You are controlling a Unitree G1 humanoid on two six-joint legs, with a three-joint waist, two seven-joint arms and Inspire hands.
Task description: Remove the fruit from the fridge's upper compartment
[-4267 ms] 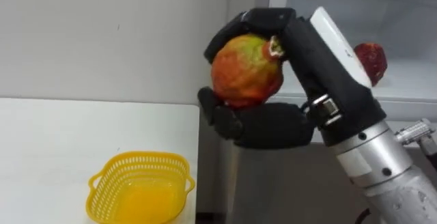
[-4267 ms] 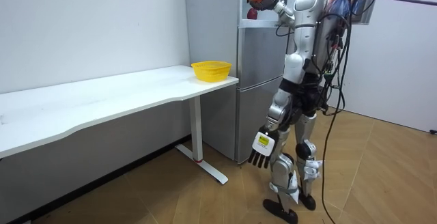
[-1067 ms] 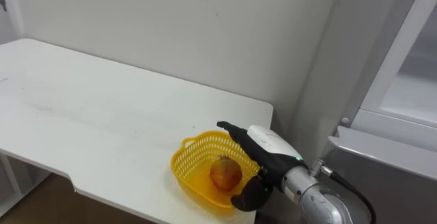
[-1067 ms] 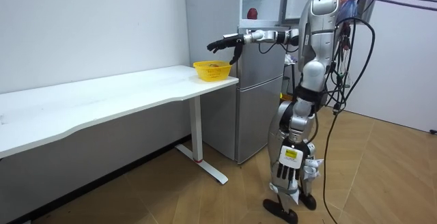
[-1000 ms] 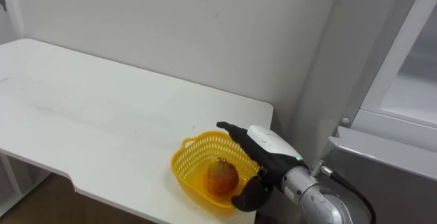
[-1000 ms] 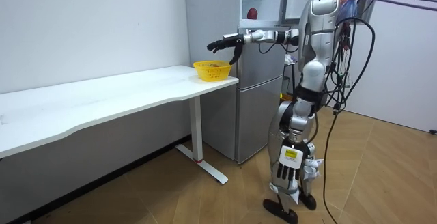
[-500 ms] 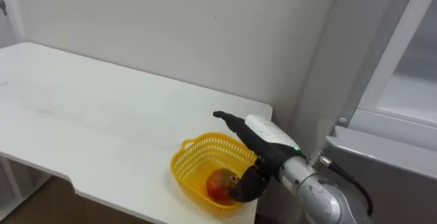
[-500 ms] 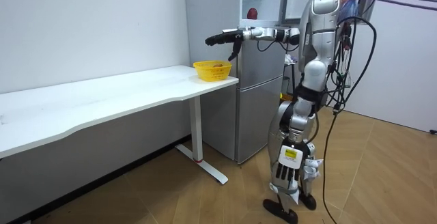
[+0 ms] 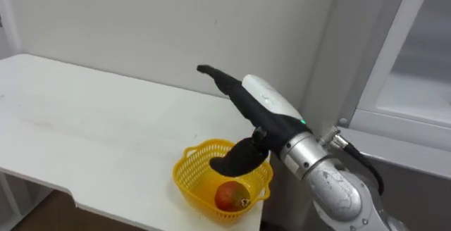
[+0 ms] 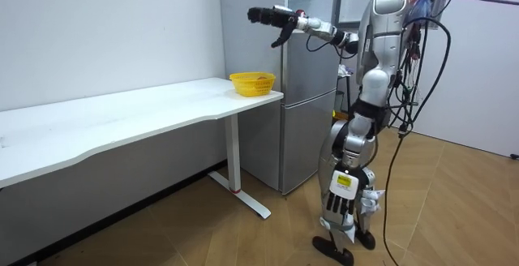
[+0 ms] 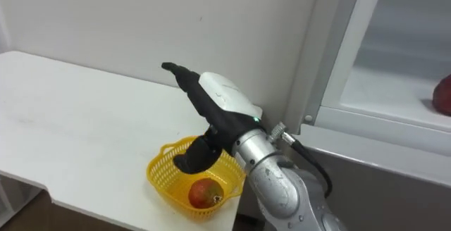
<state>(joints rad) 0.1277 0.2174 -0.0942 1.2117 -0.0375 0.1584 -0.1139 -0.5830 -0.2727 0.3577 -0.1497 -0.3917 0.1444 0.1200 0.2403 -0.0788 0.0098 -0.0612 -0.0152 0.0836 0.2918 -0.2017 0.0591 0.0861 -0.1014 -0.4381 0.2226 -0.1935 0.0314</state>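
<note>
Fruit (image 9: 231, 195) in basket (image 9: 186, 182), R hand (image 9: 257, 105) spread above; room view adds L hand (image 10: 339, 202) hanging relaxed.

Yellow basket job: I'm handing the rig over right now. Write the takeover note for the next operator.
Right robot hand: open, empty, raised above the yellow basket.
Left robot hand: open, idle, hanging by the leg.
Done: one red-orange fruit lies in the basket, at the end of the table nearest the fridge.
Left: a red fruit sits on the upper fridge shelf; probably fetch it next, if more is wanted.
</note>
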